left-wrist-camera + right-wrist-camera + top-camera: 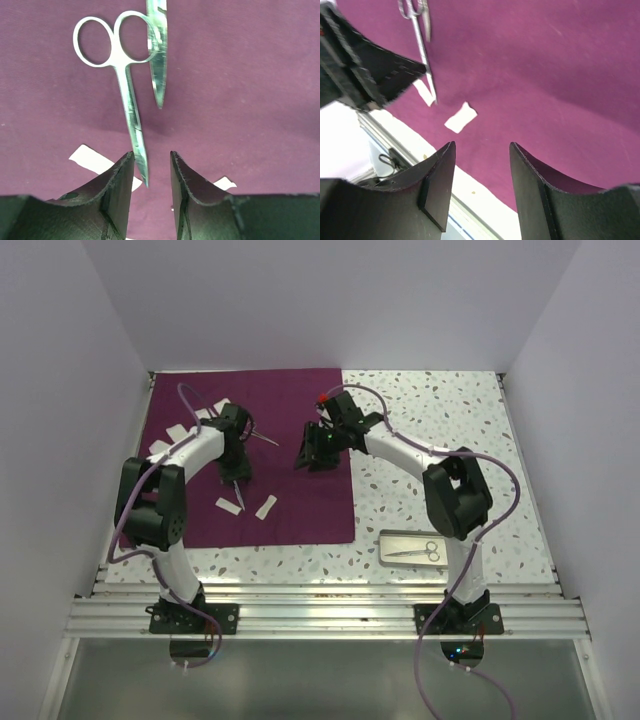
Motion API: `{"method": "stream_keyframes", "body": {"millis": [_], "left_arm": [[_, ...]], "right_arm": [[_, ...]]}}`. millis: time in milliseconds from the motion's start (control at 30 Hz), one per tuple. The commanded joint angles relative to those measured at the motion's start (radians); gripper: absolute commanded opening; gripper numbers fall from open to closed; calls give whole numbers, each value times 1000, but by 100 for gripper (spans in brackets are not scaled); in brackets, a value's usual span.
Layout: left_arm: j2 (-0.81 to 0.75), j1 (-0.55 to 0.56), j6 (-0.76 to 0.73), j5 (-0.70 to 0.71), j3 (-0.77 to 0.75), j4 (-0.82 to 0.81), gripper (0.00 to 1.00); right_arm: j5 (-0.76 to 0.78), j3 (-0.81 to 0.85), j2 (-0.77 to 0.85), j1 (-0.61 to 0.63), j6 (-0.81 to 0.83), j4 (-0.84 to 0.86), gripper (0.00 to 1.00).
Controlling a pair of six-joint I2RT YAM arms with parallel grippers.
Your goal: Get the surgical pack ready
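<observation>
The plum-purple cloth (300, 495) lies flat on the left half of the table. Silver scissors (127, 95) rest on it, and a second silver blade (158, 60) lies beside their rings. My left gripper (151, 159) is open, with the scissors' tip in the gap next to the left finger (117, 185). From above, this left gripper (238, 472) points down over the cloth's middle. My right gripper (482, 150) is open and empty over the cloth's right part, also visible as the right gripper (316, 455) from above. White gauze pads (267, 506) dot the cloth. The steel tray (398, 540) holds another pair of scissors (428, 551).
More gauze pads (180, 432) lie at the cloth's back left. The tray stands on the speckled tabletop (450, 420) just left of the right arm's base. White walls close in the table on three sides. A metal rail (320, 590) runs along the near edge.
</observation>
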State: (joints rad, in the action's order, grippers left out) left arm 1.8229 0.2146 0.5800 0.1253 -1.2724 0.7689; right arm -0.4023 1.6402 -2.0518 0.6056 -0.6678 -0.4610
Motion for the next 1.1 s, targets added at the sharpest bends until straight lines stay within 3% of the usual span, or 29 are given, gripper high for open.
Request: {"method": "stream_keyframes", "body": {"millis": [0,467,667,833,1067], "left_arm": [[13,-4,34,66,1,27,38],[88,-15,12,109,54,-65,31],[98,-53,-38,37,105,-158,20],[53,-87,-68,-25,157,-207,0],[-22,-115,-124,-121,202,-238,0]], "right_arm": [[2,-29,59,-6,25,7,51],[-16,-17,38,-3,13,5,51],[-24,21,2,29,7,-4,51],[-75,110,-68,71,-10,16,51],[-164,205,-180,92,-145,133,54]]}}
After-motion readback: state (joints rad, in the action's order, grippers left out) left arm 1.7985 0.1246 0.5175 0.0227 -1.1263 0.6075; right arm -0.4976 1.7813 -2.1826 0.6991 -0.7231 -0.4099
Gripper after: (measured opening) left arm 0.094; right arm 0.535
